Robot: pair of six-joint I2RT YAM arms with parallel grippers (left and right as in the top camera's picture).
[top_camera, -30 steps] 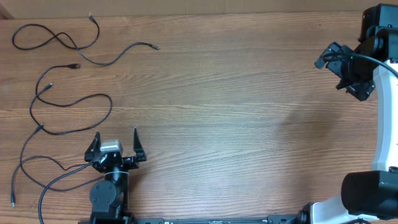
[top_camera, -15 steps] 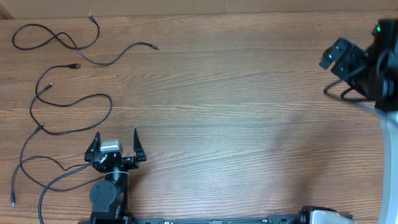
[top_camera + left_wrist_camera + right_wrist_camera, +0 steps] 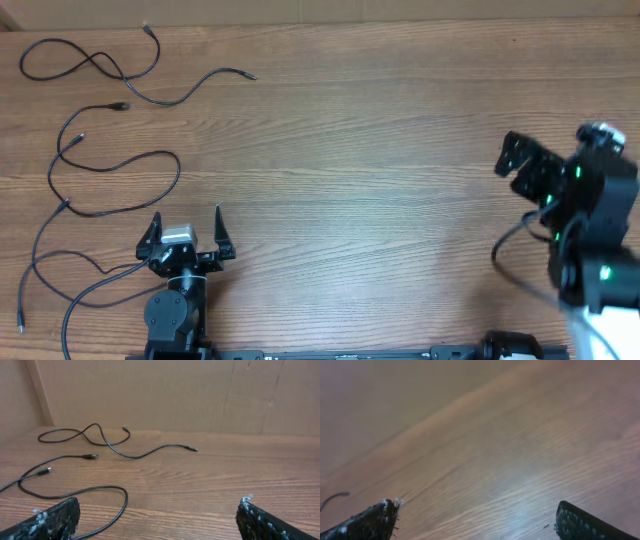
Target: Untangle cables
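Several thin black cables lie separate and wavy at the table's left. One cable (image 3: 95,65) loops at the far left corner and ends in a plug toward the middle; in the left wrist view this looped cable (image 3: 135,455) is far ahead. Another cable (image 3: 150,158) snakes down the left side, and its bend (image 3: 107,489) lies just ahead of the left finger. My left gripper (image 3: 187,212) (image 3: 159,501) stands open at the near edge, touching nothing. My right gripper (image 3: 520,165) (image 3: 476,505) hangs open over bare wood at the right, blurred.
A cardboard wall (image 3: 150,390) closes off the far side of the wooden table (image 3: 380,150). A thicker black wire (image 3: 95,290) runs from my left gripper along the near left edge, close to the lower cable strands.
My right arm has swung from the far right corner down toward the near right side, its gripper still open. The left arm and the cables have not moved.
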